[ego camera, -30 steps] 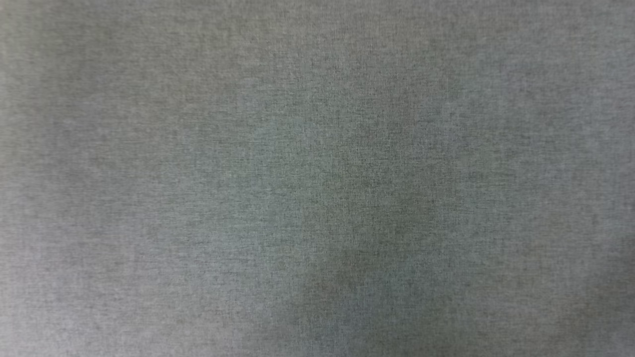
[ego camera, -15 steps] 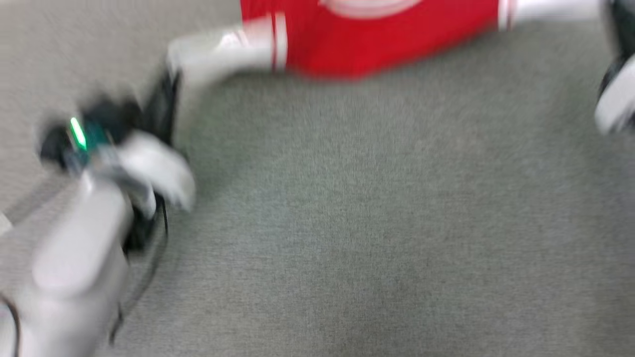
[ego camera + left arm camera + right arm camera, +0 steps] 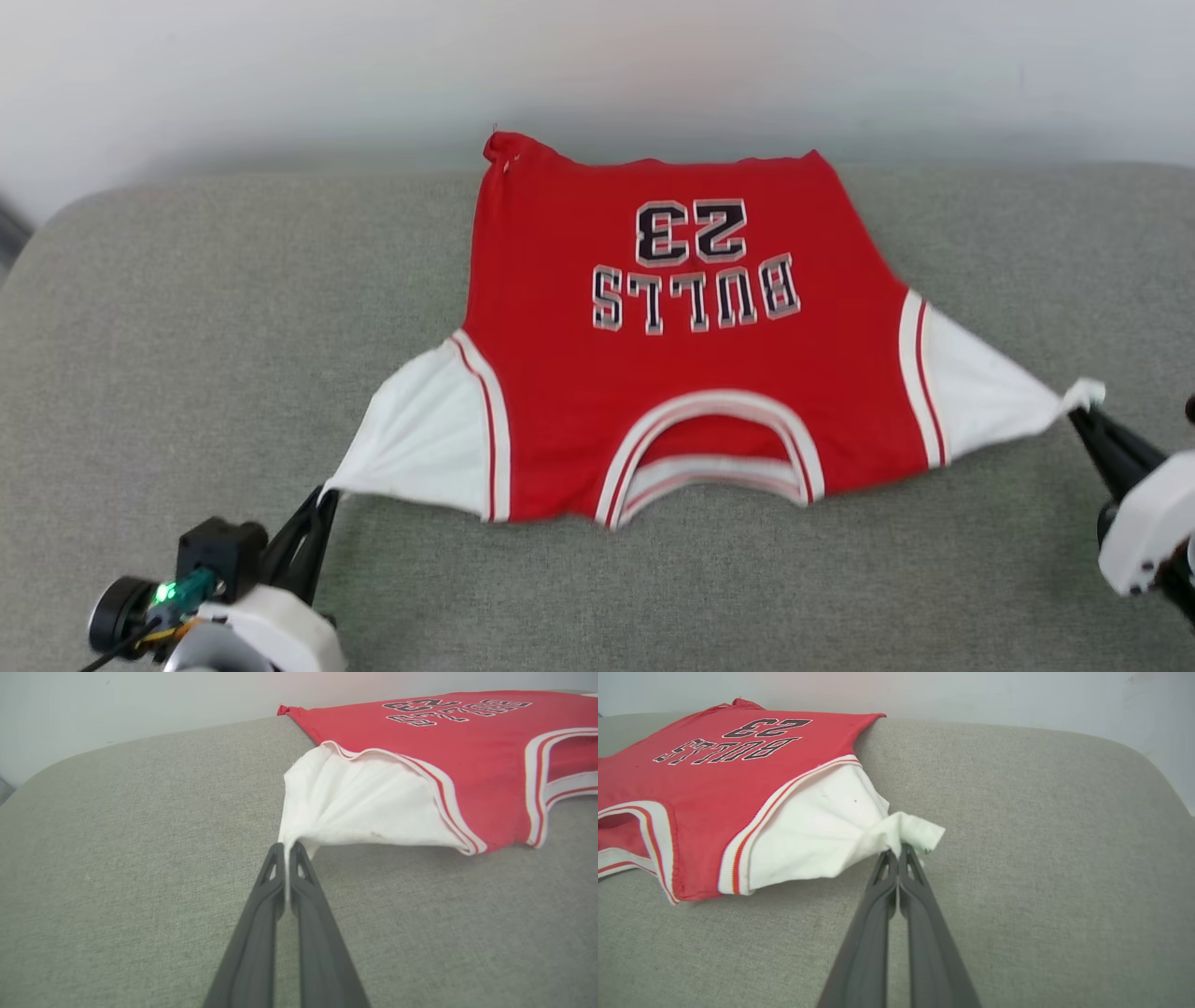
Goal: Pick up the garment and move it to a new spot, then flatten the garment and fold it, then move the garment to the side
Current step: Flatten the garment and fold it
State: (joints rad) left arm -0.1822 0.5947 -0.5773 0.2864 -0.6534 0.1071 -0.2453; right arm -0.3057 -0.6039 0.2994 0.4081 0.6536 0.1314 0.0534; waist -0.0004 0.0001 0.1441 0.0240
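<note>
Garment [image 3: 691, 373] spread between left hand [image 3: 324, 493], right hand [image 3: 1079, 411]; each clamps it.

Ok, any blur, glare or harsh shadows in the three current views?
Head view: slightly soft, yet the text on the garment reads; no glare. Left wrist view: the left gripper is sharp, the far lettering softer. Right wrist view: the right gripper is sharp, light even, shadows faint.

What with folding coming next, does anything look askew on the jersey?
On the garment, the far left hem corner is bunched up; both sleeves are stretched to points by the left gripper and right gripper.
</note>
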